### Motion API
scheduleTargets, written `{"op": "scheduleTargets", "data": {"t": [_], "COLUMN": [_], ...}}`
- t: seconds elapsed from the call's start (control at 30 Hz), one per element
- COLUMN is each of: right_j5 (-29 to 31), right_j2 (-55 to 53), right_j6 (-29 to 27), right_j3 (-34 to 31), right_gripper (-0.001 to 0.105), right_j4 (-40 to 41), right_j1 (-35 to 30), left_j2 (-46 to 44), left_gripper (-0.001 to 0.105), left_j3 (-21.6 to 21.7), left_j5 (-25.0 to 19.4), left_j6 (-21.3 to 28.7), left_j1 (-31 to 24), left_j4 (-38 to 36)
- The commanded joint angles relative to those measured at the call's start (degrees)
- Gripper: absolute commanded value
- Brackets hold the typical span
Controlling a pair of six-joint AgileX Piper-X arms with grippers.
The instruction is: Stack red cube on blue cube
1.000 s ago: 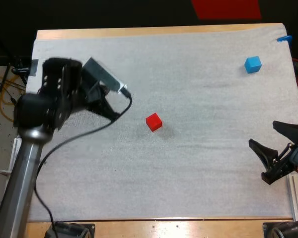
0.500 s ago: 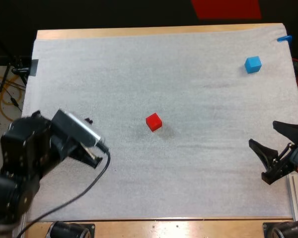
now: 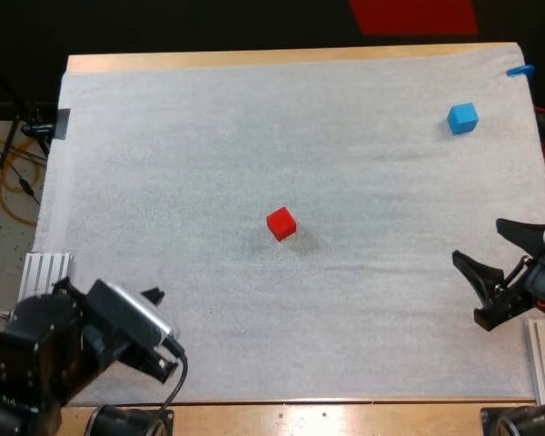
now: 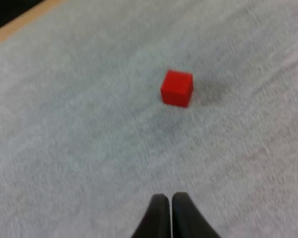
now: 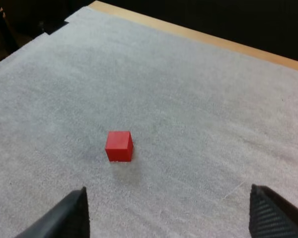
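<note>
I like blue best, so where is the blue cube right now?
In the high view the blue cube sits near the far right corner of the white mat, far from the red cube in the middle.

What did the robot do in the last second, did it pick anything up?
No. The left gripper drew back from beside the red cube toward the near left corner of the mat, fingers together and holding nothing. Nothing was gripped or released. The red cube, the blue cube at the far right and the open right gripper stayed where they were.
</note>
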State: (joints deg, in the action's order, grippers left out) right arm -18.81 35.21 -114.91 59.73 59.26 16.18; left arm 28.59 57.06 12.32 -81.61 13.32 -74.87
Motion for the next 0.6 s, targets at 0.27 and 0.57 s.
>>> {"op": "scheduleTargets", "data": {"t": [0.27,0.57], "right_j5": [-0.23,1.93], "right_j2": [4.47,16.48], "right_j6": [-2.32,-2.32], "right_j3": [0.51,0.51], "right_gripper": [0.065,0.065], "right_j4": [-0.82,-13.31], "right_j1": [0.10,7.53], "left_j2": [-2.50,-2.50], "left_gripper": [0.032,0.056], "left_j3": [-1.88,-1.88], "left_j5": [-1.21,-1.36], "left_j6": [-0.87,-2.14], "left_j1": [0.12,0.12], "left_j4": [3.57,5.74]}}
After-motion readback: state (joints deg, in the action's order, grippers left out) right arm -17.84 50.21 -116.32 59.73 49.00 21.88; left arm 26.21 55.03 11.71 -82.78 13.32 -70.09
